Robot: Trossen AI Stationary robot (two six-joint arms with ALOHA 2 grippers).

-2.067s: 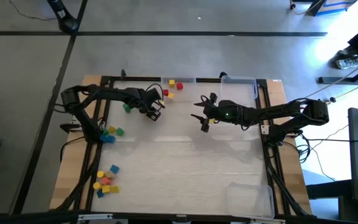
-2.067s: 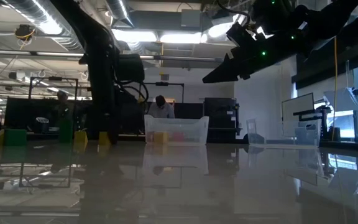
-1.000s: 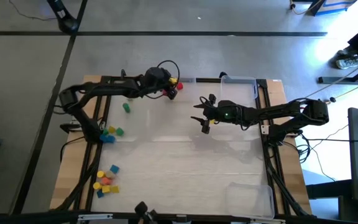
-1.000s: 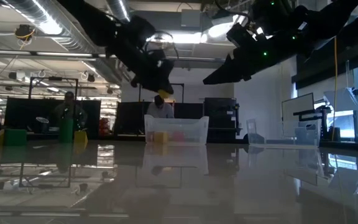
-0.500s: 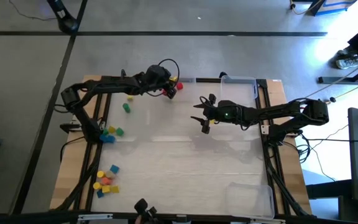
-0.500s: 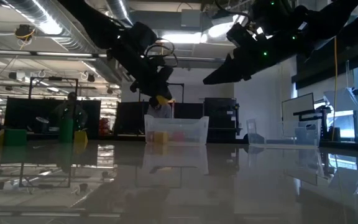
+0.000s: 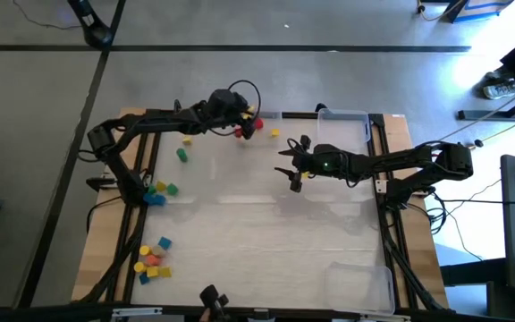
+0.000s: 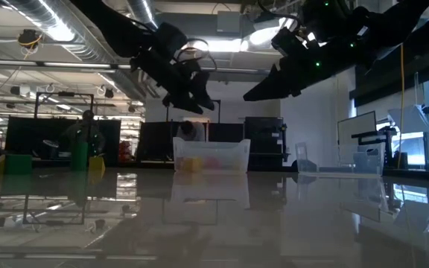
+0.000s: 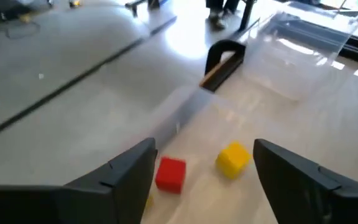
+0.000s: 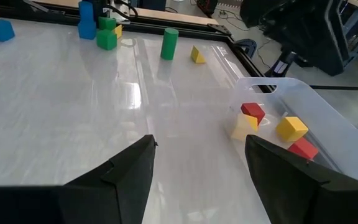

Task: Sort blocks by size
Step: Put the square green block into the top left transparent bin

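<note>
The left end effector (image 7: 247,125) hangs in the air above the clear tray (image 7: 266,115) at the worktop's (image 7: 266,241) 12 o'clock edge, its fingers (image 9: 114,177) spread wide with nothing between them. Below that gap, the left wrist view shows a red cube (image 9: 170,173) and a yellow cube (image 9: 233,159) lying apart from each other in the tray. The high view shows a small yellow block (image 7: 275,133) just toward 3 o'clock of the end effector.

The right end effector (image 7: 291,172) hovers near the worktop's centre, pointing toward 9 o'clock, fingers (image 10: 120,174) parted and empty.

A green cylinder (image 7: 182,155) and a small yellow piece (image 7: 187,140) sit toward 10 o'clock. A cluster of blue, green and yellow blocks (image 7: 156,193) lies at the 9 o'clock edge, and another group of yellow, orange, blue and red blocks (image 7: 153,258) sits near 8 o'clock. A second clear tray (image 7: 360,286) rests at 5 o'clock.
</note>
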